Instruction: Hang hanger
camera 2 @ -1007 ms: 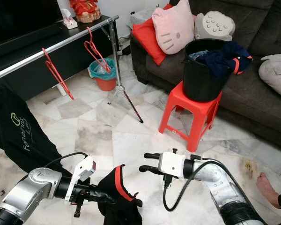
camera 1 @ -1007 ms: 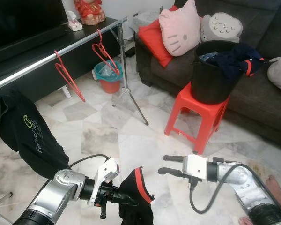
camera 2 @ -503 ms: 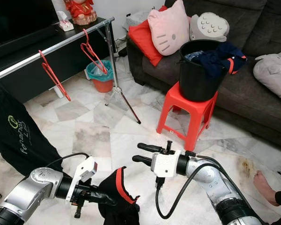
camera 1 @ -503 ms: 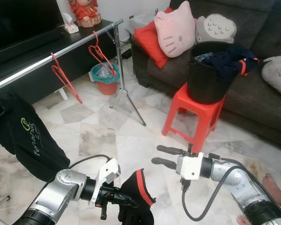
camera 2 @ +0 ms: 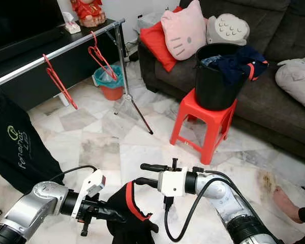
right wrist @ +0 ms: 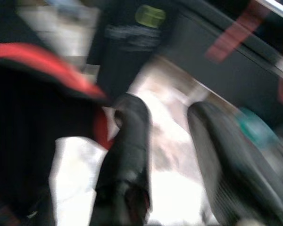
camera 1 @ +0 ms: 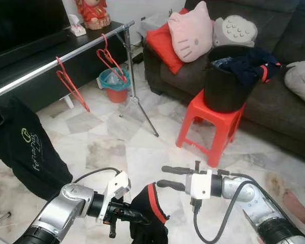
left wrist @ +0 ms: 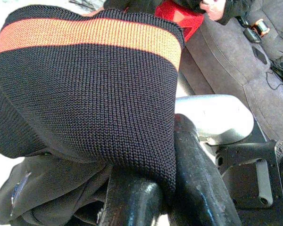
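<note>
My left gripper (camera 1: 136, 217) is low over the floor, shut on a black knitted garment (camera 1: 148, 218) with a red-orange stripe (left wrist: 89, 33); the cloth wraps over its fingers (left wrist: 193, 188). Just right of the garment, my right gripper (camera 1: 162, 176) is open, fingers pointing left toward it; the right wrist view is blurred and shows the garment (right wrist: 33, 117) beside one of the fingers (right wrist: 127, 155). Two red hangers (camera 1: 71, 91) (camera 1: 112, 58) hang on the silver rail (camera 1: 35, 71) at the upper left. A black printed shirt (camera 1: 28, 152) hangs from the rail's near end.
The rack's tripod legs (camera 1: 142, 109) stand on the marble floor. A red stool (camera 1: 211, 127) carries a black bucket (camera 1: 226, 81) of clothes before the dark sofa (camera 1: 284, 107). An orange bin (camera 1: 117, 86) sits behind the rack. A person's foot (camera 1: 297, 201) is at the lower right.
My right gripper has moved left, closer to the garment held by the left gripper. The left arm has held still with the garment.
</note>
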Available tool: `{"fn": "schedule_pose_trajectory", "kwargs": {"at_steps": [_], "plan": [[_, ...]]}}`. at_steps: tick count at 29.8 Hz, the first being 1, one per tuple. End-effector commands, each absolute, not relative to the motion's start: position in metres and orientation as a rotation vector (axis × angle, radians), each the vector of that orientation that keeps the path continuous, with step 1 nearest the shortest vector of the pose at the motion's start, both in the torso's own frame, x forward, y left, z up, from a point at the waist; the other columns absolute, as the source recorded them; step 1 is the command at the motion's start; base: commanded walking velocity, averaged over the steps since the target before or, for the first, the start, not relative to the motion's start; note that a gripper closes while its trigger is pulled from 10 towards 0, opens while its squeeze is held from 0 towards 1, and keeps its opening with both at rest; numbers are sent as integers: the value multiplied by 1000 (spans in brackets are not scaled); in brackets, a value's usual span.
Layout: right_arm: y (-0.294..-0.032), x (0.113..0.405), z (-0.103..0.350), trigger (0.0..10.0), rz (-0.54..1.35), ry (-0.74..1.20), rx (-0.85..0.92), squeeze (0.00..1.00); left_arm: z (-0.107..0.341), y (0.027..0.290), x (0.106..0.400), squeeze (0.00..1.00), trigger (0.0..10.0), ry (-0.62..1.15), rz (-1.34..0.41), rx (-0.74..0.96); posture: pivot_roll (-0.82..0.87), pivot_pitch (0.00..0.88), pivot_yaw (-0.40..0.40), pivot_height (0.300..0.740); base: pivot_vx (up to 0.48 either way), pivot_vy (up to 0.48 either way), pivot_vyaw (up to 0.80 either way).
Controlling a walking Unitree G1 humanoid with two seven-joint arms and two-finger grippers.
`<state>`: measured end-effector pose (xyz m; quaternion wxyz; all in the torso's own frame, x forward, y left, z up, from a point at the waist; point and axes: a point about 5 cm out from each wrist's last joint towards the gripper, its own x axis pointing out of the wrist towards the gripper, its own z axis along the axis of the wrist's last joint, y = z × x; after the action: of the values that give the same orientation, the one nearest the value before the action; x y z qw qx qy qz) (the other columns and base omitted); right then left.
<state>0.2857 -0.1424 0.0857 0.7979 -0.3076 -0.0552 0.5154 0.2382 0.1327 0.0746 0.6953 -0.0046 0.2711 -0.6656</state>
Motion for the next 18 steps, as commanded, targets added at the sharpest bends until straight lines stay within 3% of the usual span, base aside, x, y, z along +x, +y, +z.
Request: {"fn": "schedule_pose_trajectory", "kwargs": {"at_steps": [1,4,18], "plan": [[-149,296,92,10000,1003,-119,-585,0,76,135,242,0,10000,582,-1461,4,19,44,49,740,0,0,0],[-155,297,93,10000,923,-133,-510,0,74,136,242,0,10000,584,-1448,5,21,47,50,740,0,0,419],[-161,290,90,10000,948,-99,-457,0,75,136,244,0,10000,581,-1446,5,15,46,50,740,0,0,800]]}}
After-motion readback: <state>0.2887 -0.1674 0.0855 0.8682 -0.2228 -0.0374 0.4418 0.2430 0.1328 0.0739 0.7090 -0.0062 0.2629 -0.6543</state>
